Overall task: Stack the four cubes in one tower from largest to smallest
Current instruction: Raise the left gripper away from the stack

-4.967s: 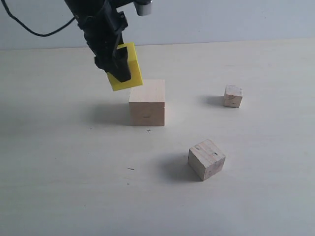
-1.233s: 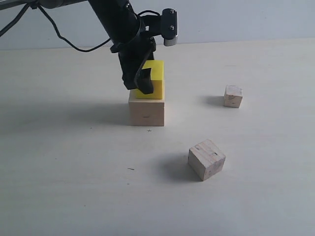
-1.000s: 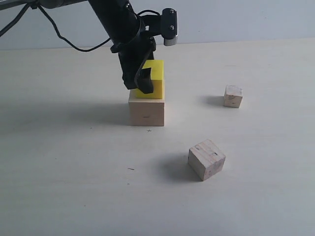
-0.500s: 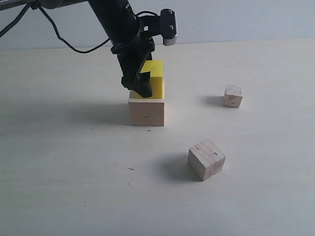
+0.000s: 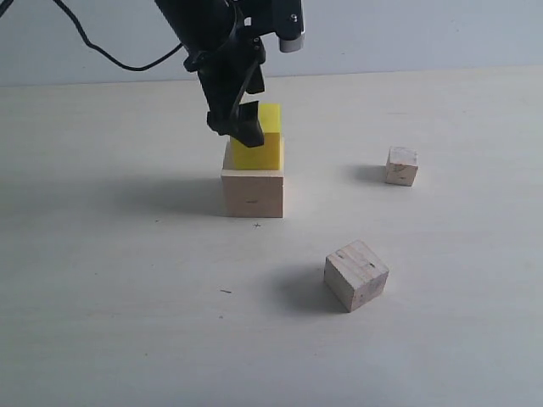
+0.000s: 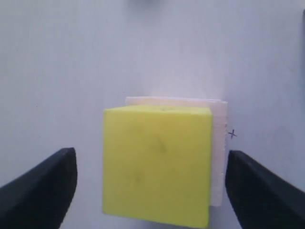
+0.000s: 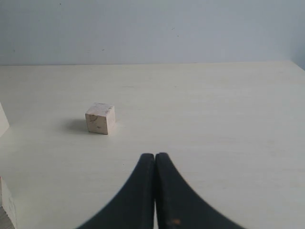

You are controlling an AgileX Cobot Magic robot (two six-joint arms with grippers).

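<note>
**Spotter:** What worries you from here?

**Operator:** My left jaws are spread wide, one on each side of the yellow cube [image 6: 157,164], and in the wrist view both are clear of its faces. In the exterior view the near finger [image 5: 244,129] hangs right by the cube's top left corner. If I lift away at a slant, I judge that tip could clip the corner and drag the cube off the largest cube [image 5: 253,193].

**Spotter:** Is it seated squarely?

**Operator:** It looks flat to me, but not centred. A sliver of the pale base shows on its left, and its right side runs about flush with the base. Tiers set on an offset block could leave the tower leaning.

**Spotter:** And the others?

**Operator:** The knotty cube [image 5: 355,275] lies near and to the right on the counter [image 5: 127,322]. The tiniest cube [image 5: 401,165] is farther back on the right. Both are well apart from the two stacked cubes. My right jaws are pressed together, pinching nothing, with the tiniest cube ahead of them.
</note>
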